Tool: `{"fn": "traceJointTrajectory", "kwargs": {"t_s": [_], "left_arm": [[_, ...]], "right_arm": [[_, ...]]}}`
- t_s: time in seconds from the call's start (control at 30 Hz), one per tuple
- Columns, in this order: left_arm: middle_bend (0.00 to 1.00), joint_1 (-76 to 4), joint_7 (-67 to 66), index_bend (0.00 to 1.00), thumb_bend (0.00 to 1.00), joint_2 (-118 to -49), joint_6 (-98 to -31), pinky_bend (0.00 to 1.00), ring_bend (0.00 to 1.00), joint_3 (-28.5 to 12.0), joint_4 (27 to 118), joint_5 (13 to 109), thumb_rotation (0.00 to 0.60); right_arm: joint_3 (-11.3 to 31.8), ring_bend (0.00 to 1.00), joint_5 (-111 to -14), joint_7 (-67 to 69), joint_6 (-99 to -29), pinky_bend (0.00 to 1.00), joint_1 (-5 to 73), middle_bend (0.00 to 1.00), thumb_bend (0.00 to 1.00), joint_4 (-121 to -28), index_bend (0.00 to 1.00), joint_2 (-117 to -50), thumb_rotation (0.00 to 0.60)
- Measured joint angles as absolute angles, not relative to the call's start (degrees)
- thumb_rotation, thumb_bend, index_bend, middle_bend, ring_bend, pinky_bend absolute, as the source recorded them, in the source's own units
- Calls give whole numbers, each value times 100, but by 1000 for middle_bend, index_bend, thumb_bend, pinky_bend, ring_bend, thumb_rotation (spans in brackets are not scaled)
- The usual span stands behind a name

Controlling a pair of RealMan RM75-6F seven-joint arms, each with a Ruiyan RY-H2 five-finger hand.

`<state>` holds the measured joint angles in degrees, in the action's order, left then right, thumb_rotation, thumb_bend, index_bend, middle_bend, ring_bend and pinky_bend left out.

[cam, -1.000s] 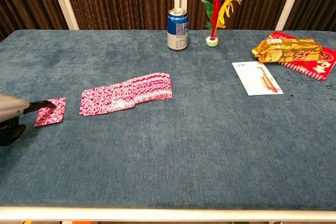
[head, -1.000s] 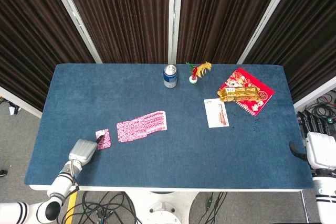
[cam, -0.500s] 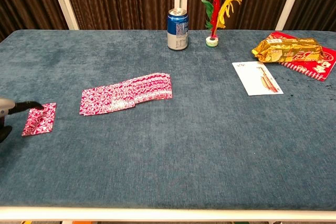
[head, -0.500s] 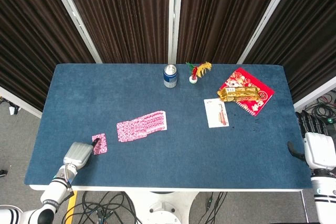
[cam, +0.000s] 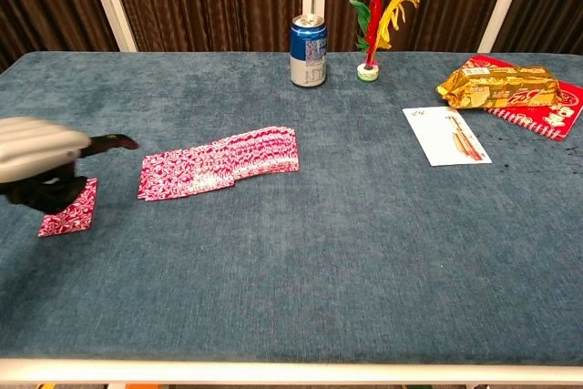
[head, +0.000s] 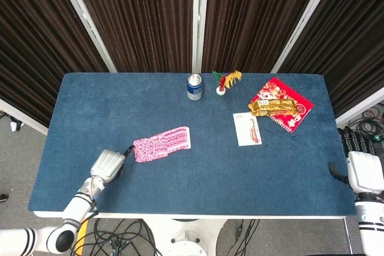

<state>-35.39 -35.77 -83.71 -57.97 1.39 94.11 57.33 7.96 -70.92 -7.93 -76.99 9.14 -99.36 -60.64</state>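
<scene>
1. Left hand [cam: 41, 152] hangs above the near left part of the blue felt table [cam: 346, 261], with one dark fingertip [cam: 123, 143] stretched out toward the fanned row of cards [cam: 219, 163] and the other fingers bunched; it grips nothing.
2. Single red-and-white patterned card [cam: 66, 209] lies face down on the felt, partly under that hand in the chest view and just apart from the left end of the fanned row. The head view hides it beneath the hand [head: 108, 163].
3. Fanned cards [head: 161, 144] spread in an overlapping strip, left of the table's middle.
4. Right hand [head: 362, 171] sits off the right table edge in the head view; whether its fingers are spread or curled I cannot tell.
5. Blue drink can [cam: 308, 50] stands upright at the far edge, with a feathered shuttlecock [cam: 381, 15] just beside it.
6. White leaflet [cam: 445, 135] lies flat on the right; beyond it a gold snack packet [cam: 496, 86] rests on a red booklet [cam: 554, 108].
</scene>
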Motion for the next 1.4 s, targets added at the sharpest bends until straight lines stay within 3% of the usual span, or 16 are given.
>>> {"fn": "traceJointTrajectory", "kwargs": {"t_s": [0.6,1.03,1.4], "left_arm": [[935,-4165,-4158,55,707,-8809,-5114,892,934,21,8920,4786,600],[933,-4335,-4290,56,708,-8744,-5046,887,933,160,8793,4195,600],[934,-4475,-4137,57,707,-8735,-4812,885,933,151,8140,3712,600]], "right_arm": [[827,0,-7026,-629,-7647,0,909,0,270,-9798,0,-6049,600],[814,0,-7016,-598,-7603,0,910,0,269,-9731,0,-6074,600],[820,0,-7005,-674,-7641,0,902,0,270,-9768,0,-6065,600]]}}
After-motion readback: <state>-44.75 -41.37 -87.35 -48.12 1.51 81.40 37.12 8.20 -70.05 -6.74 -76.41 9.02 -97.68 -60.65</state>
